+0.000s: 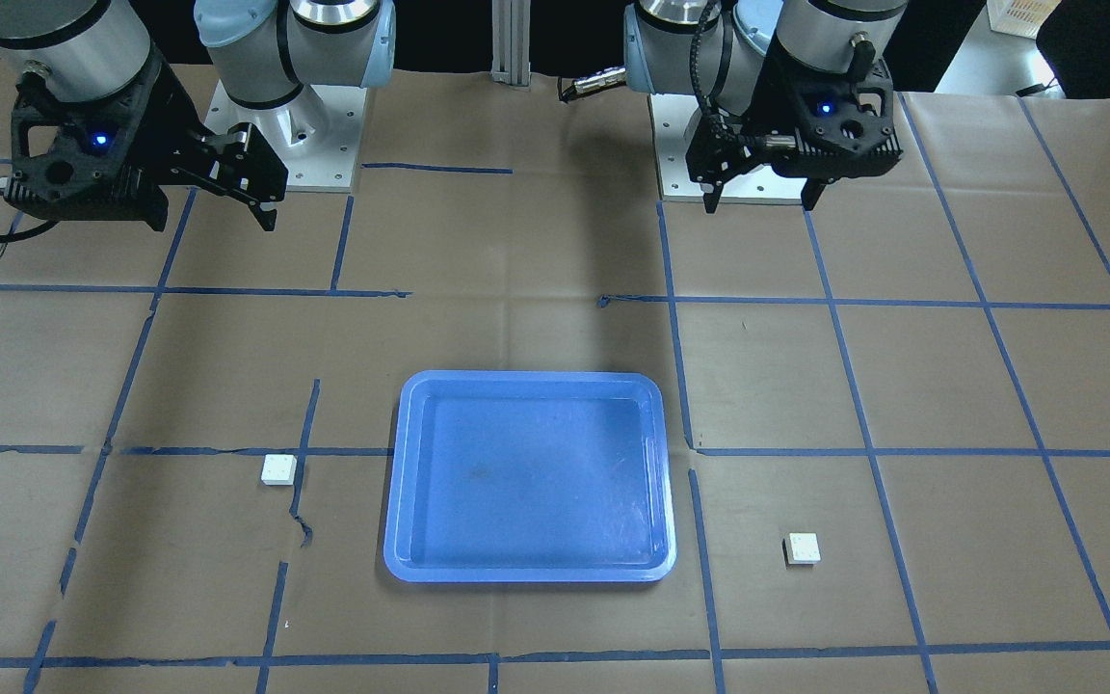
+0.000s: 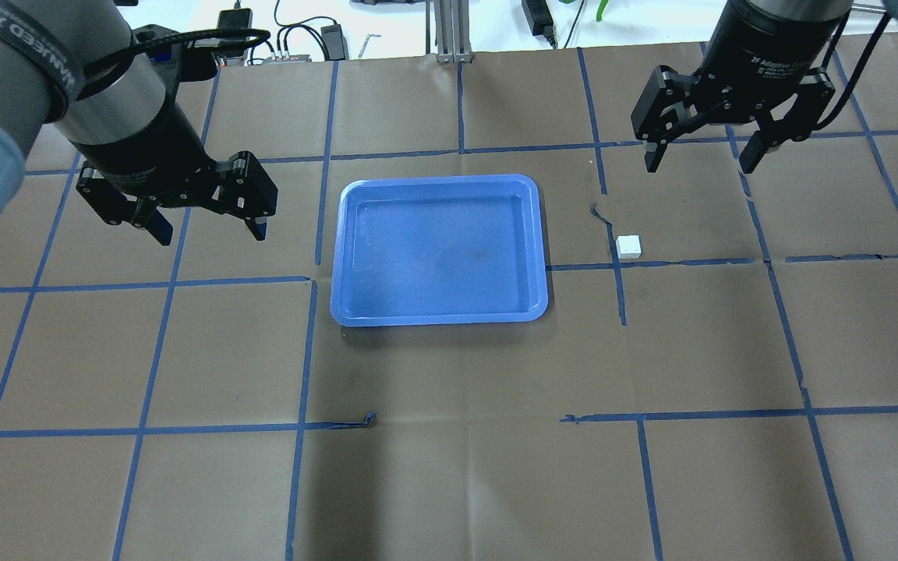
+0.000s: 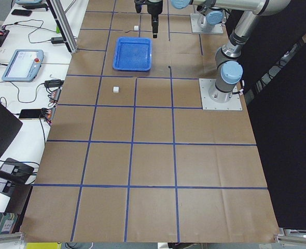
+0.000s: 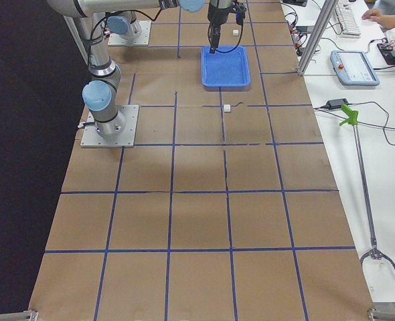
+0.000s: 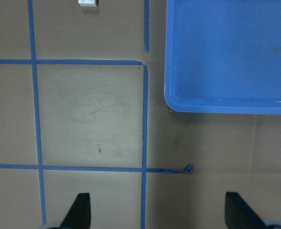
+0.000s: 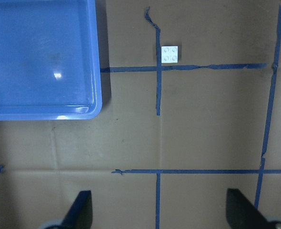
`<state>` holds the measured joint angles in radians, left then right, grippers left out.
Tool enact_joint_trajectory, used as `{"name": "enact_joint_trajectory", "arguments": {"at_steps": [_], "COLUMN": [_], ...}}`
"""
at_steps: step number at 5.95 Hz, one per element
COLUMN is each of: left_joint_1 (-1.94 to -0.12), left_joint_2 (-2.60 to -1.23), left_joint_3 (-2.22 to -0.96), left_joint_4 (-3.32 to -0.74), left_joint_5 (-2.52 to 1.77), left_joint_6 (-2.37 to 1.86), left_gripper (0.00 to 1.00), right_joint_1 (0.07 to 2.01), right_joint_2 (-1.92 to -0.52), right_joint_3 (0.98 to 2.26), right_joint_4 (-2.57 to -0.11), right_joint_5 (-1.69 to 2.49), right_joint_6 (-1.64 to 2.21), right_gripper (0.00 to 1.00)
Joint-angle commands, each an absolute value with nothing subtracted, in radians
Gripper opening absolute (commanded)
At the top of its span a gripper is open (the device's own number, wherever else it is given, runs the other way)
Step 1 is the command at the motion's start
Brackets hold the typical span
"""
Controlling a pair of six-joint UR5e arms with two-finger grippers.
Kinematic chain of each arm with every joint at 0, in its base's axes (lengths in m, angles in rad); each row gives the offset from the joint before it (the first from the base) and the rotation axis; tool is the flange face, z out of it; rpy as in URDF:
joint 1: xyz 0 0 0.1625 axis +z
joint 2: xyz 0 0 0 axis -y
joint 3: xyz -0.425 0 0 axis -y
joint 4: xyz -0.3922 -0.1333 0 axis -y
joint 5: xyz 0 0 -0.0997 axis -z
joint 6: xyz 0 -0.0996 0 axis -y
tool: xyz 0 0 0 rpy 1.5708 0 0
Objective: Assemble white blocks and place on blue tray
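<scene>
The blue tray (image 1: pixel 395 482) lies at the table's middle, with nothing in it; it also shows in the overhead view (image 2: pixel 337 257). One white block (image 1: pixel 278 469) (image 2: pixel 629 246) sits on the robot's right of the tray, and shows studs up in the right wrist view (image 6: pixel 169 54). The other white block (image 1: pixel 803 548) sits on the robot's left, at the top edge of the left wrist view (image 5: pixel 87 2); my left arm hides it in the overhead view. My left gripper (image 2: pixel 211 234) and right gripper (image 2: pixel 700 165) hover open and empty, apart from both blocks.
Brown paper with a blue tape grid covers the table; some tape is torn (image 6: pixel 152 21) near the right block. The arms' base plates (image 1: pixel 304 154) stand at the robot's side. Benches with cables and a pendant (image 3: pixel 22 65) run along the far edge.
</scene>
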<state>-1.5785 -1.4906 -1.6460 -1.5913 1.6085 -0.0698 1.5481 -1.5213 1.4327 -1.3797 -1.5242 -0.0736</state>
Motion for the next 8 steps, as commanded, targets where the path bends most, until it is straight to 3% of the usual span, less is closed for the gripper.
{"name": "enact_joint_trajectory", "arguments": {"at_steps": [1,5,8], "left_joint_1": [-1.441,-1.388,-1.388], "left_joint_2": [-1.546,-1.943,-2.141], "left_joint_3": [-1.722,-1.697,-1.695], "left_joint_4": [-1.4,-1.026,-0.754], "left_joint_5": [1.608,1.605,1.601], "left_joint_6": [-0.002,0.132,0.205], "left_gripper": [0.99,0.99,0.99], "right_joint_1": [1.54,1.52,1.334], "right_joint_2": [-1.519,-1.476,-1.424], "right_joint_3": [1.434,1.437,1.453], "right_joint_4": [-1.391,-1.524,-1.508], "right_joint_5": [-1.525,-1.539,-1.437], "right_joint_6": [-0.477,-1.349,-1.769], "right_gripper": [1.0,1.0,1.0]}}
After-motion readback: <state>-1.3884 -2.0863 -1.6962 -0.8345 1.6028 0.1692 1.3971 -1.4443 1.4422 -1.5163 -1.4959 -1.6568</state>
